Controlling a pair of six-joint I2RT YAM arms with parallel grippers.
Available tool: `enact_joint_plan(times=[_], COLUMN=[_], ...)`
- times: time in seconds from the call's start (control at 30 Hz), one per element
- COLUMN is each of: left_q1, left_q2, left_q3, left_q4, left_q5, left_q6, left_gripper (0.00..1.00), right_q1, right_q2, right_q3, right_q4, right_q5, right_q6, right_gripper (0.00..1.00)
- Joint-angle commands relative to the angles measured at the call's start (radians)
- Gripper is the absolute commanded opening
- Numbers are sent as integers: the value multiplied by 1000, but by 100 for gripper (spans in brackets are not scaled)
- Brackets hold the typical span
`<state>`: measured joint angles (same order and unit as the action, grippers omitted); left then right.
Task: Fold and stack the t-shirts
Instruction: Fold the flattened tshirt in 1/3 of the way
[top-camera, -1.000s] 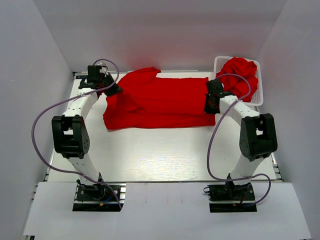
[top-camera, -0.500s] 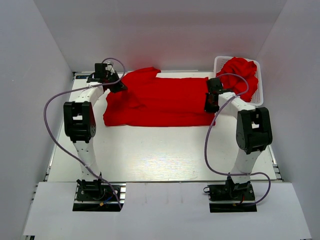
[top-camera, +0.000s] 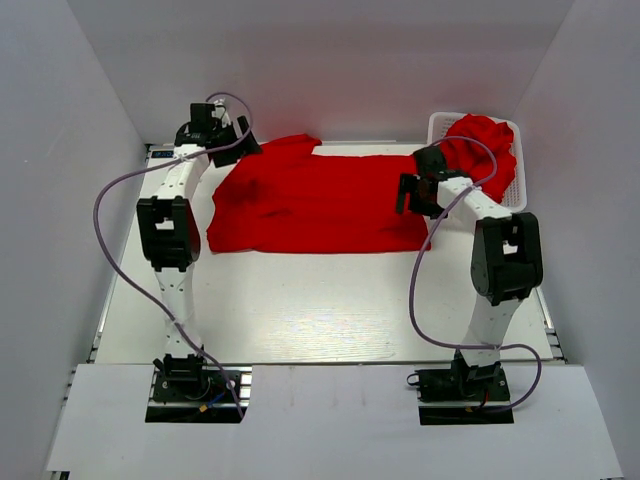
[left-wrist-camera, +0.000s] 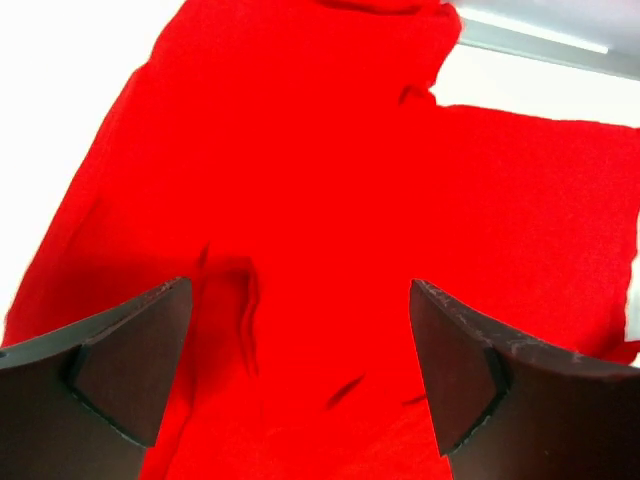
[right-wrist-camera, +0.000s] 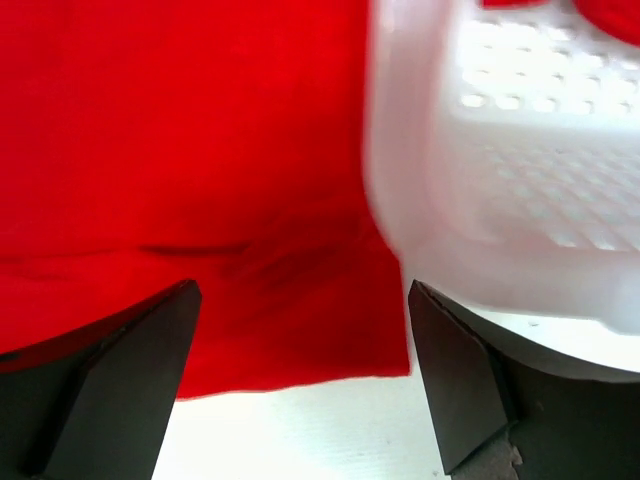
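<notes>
One red t-shirt (top-camera: 315, 200) lies spread flat across the back half of the table, folded lengthwise. My left gripper (top-camera: 234, 147) hovers open over its back left corner; in the left wrist view the jaws (left-wrist-camera: 300, 350) stand wide apart above the wrinkled cloth (left-wrist-camera: 330, 180), holding nothing. My right gripper (top-camera: 411, 193) is open over the shirt's right edge. In the right wrist view its jaws (right-wrist-camera: 300, 370) straddle the shirt's near right corner (right-wrist-camera: 250, 200) without touching it. More red t-shirts (top-camera: 482, 146) are heaped in the basket.
The white lattice basket (top-camera: 436, 125) stands at the back right corner, its wall (right-wrist-camera: 520, 150) close beside the right gripper. White enclosure walls ring the table. Bare white tabletop (top-camera: 320, 300) stretches in front of the shirt.
Both grippers went from shut on the shirt's edges to open and let the cloth go. The left gripper moved toward the back; the shirt's left side now lies flatter.
</notes>
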<state>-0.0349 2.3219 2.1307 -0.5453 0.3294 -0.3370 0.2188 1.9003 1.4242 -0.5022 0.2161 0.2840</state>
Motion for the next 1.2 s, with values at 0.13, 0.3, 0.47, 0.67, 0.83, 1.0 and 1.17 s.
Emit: enact_joint_plan(times=[0.13,0.3,0.47,0.67,0.83,1.0,1.17], left_q1=[-2,-11,-11,-2,19,20,10], left_q2=[-430,-545,-541,-428,-446,-631,-852], left_q3=[-554,-807,-939,-997,-1143,-1324,-1393], left_q4=[94,156,206,185,130,55,-112], left_q5=[-60,-59,-59,-59,-134,-219,-349], left_q6=[-37,-59,-69,-80,-147,-227,-289], left_gripper=[100,100,100,100,100,100,100], right_q1=[53,85,83,73,54,68,102], right_q2=[-193,-196,-135,-50,-30,-165,-348], right_q3=[-143,-192,-218,-237,-321,-524,-674], right_q4=[99,126,171,197,179,204,209], right_q5=[-187,-262,-288,-245,-262,-317,-415], right_q6=[-57,-74,-16,52,92,122,104], right_gripper=[90,90,90,90,90,90,90])
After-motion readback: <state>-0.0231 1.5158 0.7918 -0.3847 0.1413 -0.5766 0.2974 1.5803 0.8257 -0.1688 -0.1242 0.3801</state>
